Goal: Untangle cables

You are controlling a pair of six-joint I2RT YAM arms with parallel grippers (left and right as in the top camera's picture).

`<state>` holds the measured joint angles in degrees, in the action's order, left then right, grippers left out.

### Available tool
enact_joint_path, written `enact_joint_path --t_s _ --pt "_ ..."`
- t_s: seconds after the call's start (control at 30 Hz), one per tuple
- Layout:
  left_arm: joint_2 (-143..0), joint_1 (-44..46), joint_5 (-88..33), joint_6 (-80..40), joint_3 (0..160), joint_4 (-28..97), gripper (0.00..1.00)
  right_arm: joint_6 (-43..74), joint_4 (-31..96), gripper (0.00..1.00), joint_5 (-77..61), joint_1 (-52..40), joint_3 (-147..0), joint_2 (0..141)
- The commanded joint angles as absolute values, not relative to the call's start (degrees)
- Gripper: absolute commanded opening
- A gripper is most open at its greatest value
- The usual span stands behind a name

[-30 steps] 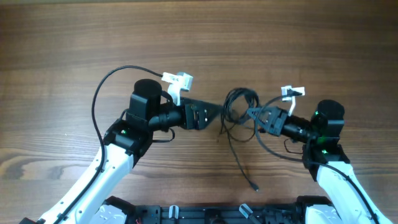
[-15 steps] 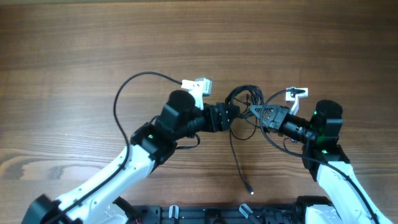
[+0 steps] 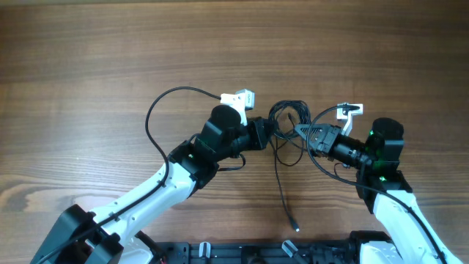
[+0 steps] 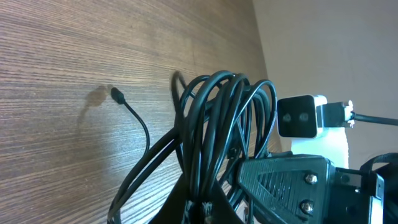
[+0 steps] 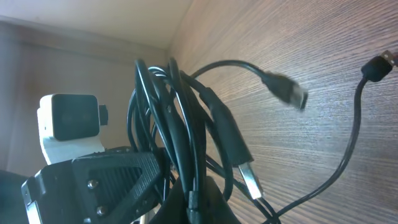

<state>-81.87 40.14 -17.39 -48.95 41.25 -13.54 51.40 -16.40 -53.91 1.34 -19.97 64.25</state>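
Left gripper (image 3: 267,135): mine, pinched shut on the left side of the cables (image 3: 287,116). In the left wrist view the cords narrow into my fingers at the bottom edge.
Right gripper (image 3: 299,132): also clamped on the same bundle, from its right side, facing the left one closely.
Cables: one knotted coil of thin black loops between both grippers, near the middle of the wooden table (image 3: 88,66). It is held up off the wood.
Loose tail: one cord trails toward my base and ends in a small plug (image 3: 294,228) on the wood.
Silver-tipped plug (image 5: 252,179): dangles close to my right fingers.
Doing this step well: I judge I should draw the grippers apart slowly, watch which loops tighten, and stop before the knot cinches.
Risk: both grips may hold the same strands.
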Motion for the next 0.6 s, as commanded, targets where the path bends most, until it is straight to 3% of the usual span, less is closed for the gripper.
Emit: enact_joint_path --t_s 0.0,0.07,0.13,0.17,0.23,0.3,0.53,0.57 --pt "-82.32 40.40 -16.88 -48.38 41.89 -13.28 0.04 51.72 -16.62 0.04 -54.46 1.48 -20.23 64.29" --pt "-82.30 40.21 -16.88 -46.63 41.89 -12.84 0.04 50.81 -16.56 0.20 -54.50 1.48 -20.23 64.29" --pt "-82.15 38.94 -17.12 -45.43 41.89 -12.45 0.04 49.15 -17.02 0.62 -55.99 1.50 -20.23 64.29" --pt "-81.89 38.35 -17.17 -45.41 41.89 -12.19 0.04 48.16 -17.28 0.78 -57.49 1.54 -20.23 64.29" --pt "-80.95 37.26 -17.30 -45.17 41.89 -11.44 0.04 46.09 -17.98 0.91 -61.23 1.54 -20.25 64.29" --pt "-79.31 36.01 -17.30 -42.65 41.89 -10.09 0.04 44.07 -17.98 0.92 -63.20 1.52 -20.23 64.29" --pt "-75.66 35.20 -20.32 -42.44 41.89 -10.55 0.04 35.31 -16.51 0.75 -60.40 -1.28 -20.23 64.29" --pt "-75.66 35.22 -22.17 -42.44 41.89 -11.70 0.04 35.33 -17.02 0.69 -58.50 -2.87 -20.23 64.29"
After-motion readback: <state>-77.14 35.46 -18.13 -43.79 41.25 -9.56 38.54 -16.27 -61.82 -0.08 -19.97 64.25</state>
